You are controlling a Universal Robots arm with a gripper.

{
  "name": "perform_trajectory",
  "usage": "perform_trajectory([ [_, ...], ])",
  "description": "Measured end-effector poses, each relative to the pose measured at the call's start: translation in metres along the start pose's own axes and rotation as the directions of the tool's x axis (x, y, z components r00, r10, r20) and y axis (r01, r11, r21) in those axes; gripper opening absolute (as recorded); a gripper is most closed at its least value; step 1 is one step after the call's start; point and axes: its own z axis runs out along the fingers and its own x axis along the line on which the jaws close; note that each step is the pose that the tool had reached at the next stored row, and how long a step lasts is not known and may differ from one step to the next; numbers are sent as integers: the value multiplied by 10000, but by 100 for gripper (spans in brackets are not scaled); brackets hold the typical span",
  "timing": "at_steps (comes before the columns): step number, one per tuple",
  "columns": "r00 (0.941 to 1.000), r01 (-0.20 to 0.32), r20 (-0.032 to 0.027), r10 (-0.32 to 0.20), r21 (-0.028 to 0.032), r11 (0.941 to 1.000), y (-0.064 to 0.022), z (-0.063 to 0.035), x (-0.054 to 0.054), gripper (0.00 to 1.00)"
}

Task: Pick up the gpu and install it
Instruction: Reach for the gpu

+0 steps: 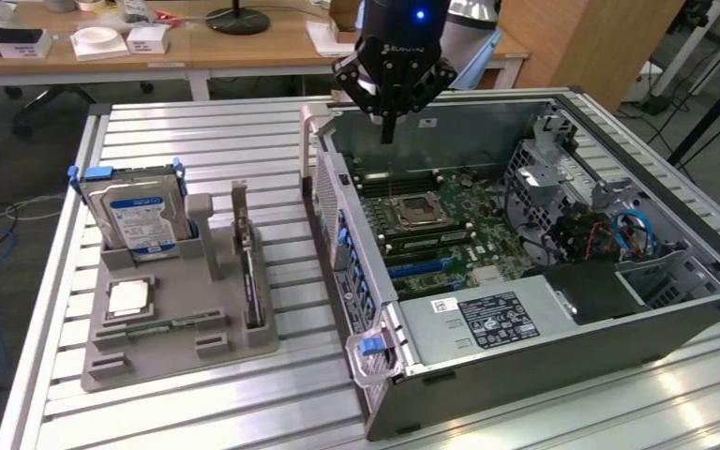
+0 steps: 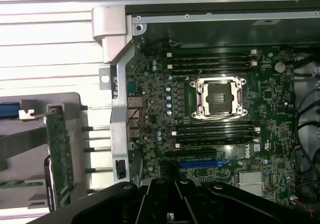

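- Gpu [image 1: 250, 272] stands on edge in the grey holder [image 1: 160, 352], well apart from the gripper [image 1: 389, 127].
- Gripper is closed and empty, above the open case [image 1: 660, 281].
- Wrist view shows the gpu's green face [image 2: 61, 154].
- Slatted metal table [image 1: 210, 412]; wooden desks [image 1: 260, 47] behind.

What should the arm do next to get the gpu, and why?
Probably swing the hand toward the exterior view's left, until it is over the gpu. The hand is shut and empty, hanging above the open computer case, while the gpu stands on edge in the gray holder beside the case, untouched.
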Motion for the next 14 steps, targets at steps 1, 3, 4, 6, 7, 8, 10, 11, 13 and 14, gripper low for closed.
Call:
perform_trajectory([
  [1,10000,0,0,0,0,10000,0,1,3,11],
  [3,10000,1,-1,-1,-1,10000,-1,3,8,11],
  [4,10000,1,-2,-1,0,10000,-1,4,11,11],
  [6,10000,1,-3,-1,0,10000,-1,5,16,11],
  [7,10000,1,-3,-1,0,10000,-2,6,19,11],
  [8,10000,1,-4,-1,0,10000,-2,7,21,11],
  [10,10000,0,-5,0,0,10000,-2,9,25,11],
  [11,10000,0,-5,0,1,10000,-2,9,27,11],
  [13,10000,1,-6,-1,0,10000,-3,11,32,11],
  [14,10000,1,-6,-1,0,10000,-3,12,34,11],
])
